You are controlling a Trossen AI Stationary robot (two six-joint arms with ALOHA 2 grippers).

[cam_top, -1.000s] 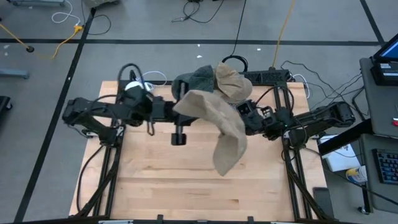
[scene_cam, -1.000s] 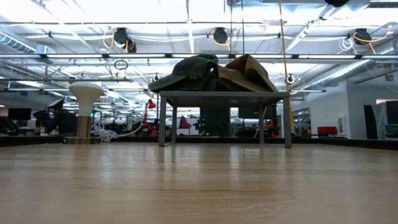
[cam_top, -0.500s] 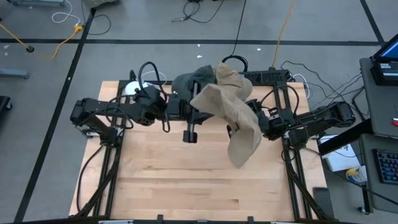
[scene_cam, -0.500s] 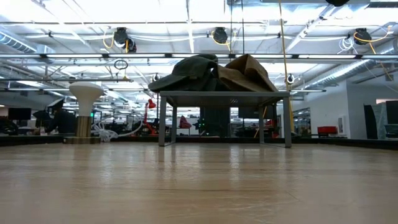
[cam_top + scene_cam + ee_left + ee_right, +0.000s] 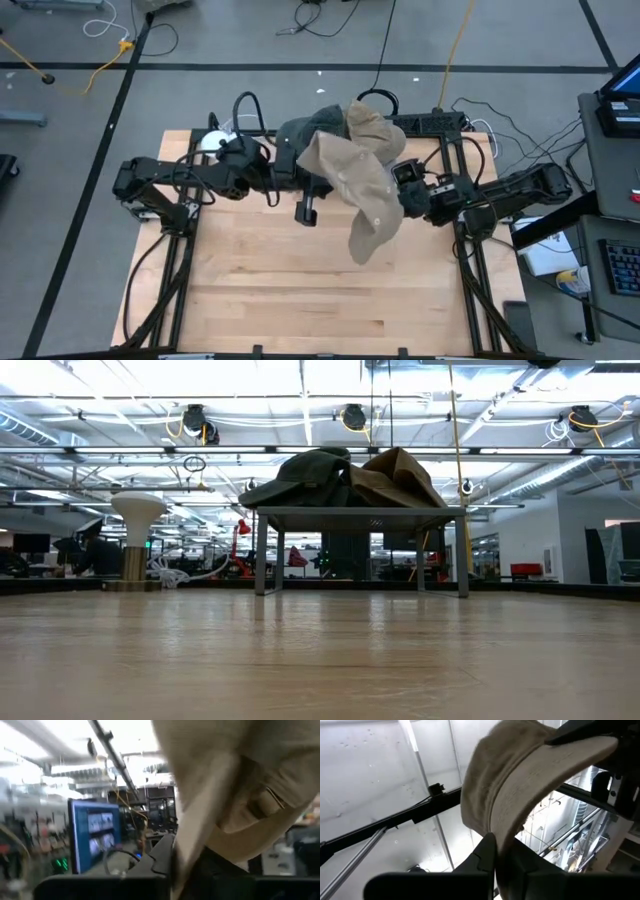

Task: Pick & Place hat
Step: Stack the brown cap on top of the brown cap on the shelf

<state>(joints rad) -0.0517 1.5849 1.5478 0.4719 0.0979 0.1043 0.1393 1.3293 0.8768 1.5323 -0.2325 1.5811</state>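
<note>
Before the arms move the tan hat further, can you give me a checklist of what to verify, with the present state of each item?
1. Tan hat off the table: ok; the high view shows it held up between the arms, and the low view shows bare wood.
2. Right gripper grip: ok, its fingers pinch the hat's edge.
3. Left gripper grip: ok, fabric runs between its fingers.
4. Small rack at the table's far edge free for another hat: not ok; a dark green hat and a brown hat already lie on it.
5. Hat hanging straight: not ok, it droops toward the table's near side.
</note>
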